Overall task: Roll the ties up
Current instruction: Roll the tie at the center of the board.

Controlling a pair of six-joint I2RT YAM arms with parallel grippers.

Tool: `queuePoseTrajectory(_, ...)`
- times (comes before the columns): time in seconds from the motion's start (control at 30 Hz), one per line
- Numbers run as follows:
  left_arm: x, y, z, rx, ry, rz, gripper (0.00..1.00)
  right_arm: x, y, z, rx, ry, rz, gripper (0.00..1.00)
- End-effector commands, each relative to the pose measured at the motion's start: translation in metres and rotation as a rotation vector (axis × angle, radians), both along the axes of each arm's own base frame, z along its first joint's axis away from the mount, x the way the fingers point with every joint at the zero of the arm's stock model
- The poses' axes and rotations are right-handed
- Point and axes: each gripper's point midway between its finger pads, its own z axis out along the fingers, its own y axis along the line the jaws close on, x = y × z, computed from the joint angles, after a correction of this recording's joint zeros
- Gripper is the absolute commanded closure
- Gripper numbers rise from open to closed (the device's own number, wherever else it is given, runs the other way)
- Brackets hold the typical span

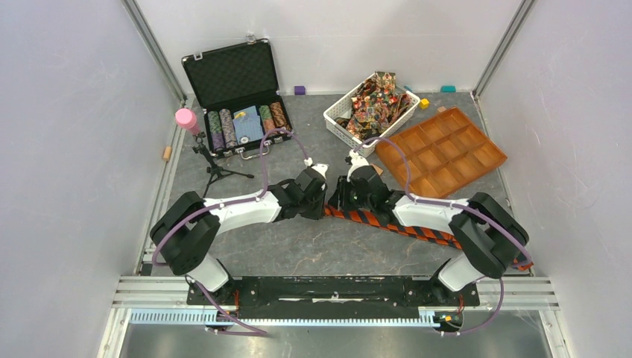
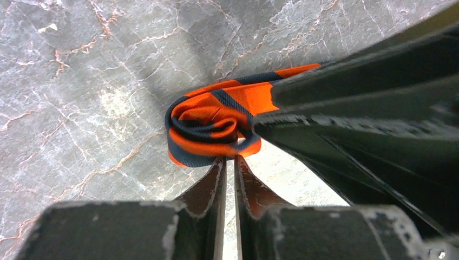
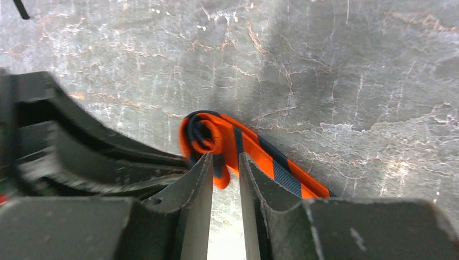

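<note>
Striped tie [image 1: 387, 222], orange and dark, flat on the table [image 1: 298, 250] at centre, between the two arms. Runs from there toward the near right, passing under the right arm. Left end wound into a small loose coil [image 2: 208, 127], layers plain in both wrist views.

Left claw [image 2: 230, 160] at the coil's rim: jaws almost closed with only a thin slit between, tips touching the outer wrap. Pinching cloth or not, cannot tell. Right claw [image 3: 224, 157] at the coil from the other side: jaws a little apart, a fold of orange cloth between the tips, not visibly clamped. Both claws low over the table, nearly nose to nose.

Farther back, right of centre, white basket [image 1: 344, 136] piled with patterned ties [image 1: 376, 101] in red, gold and brown. Just beside it on the right, orange tray [image 1: 447, 153] of square compartments, set askew. Back left, open black case [image 1: 238, 74] with rows of chips [image 1: 242, 127]. Left of the case, small tripod [image 1: 216, 168] with a pink top. Near the back wall, purple block [image 1: 299, 90], teal block [image 1: 447, 89], yellow block [image 1: 424, 104].
</note>
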Motion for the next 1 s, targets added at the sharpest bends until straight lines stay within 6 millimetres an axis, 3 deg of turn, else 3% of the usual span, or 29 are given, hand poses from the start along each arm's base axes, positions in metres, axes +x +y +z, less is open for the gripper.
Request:
queuePoseTrajectory(0.0,0.011,-0.011,0.009,-0.011,-0.046,-0.025,0.85,0.002,-0.014,0.016,-0.037,-0.072,-0.011,0.7)
queuePoseTrajectory(0.13,0.013,-0.013,0.01,-0.012,-0.049,-0.026,0.85,-0.003,-0.013,0.021,-0.01,-0.101,0.027,0.7)
queuePoseTrajectory(0.37,0.014,-0.014,0.01,-0.012,-0.051,-0.026,0.85,-0.013,-0.001,0.013,0.052,-0.07,0.089,0.71)
queuePoseTrajectory(0.7,0.014,-0.015,0.01,-0.012,-0.05,-0.031,0.85,-0.005,0.012,0.011,0.076,-0.058,0.095,0.72)
queuePoseTrajectory(0.97,0.014,-0.014,0.016,-0.018,-0.059,-0.031,0.85,0.005,0.003,-0.008,0.019,-0.013,0.021,0.79)
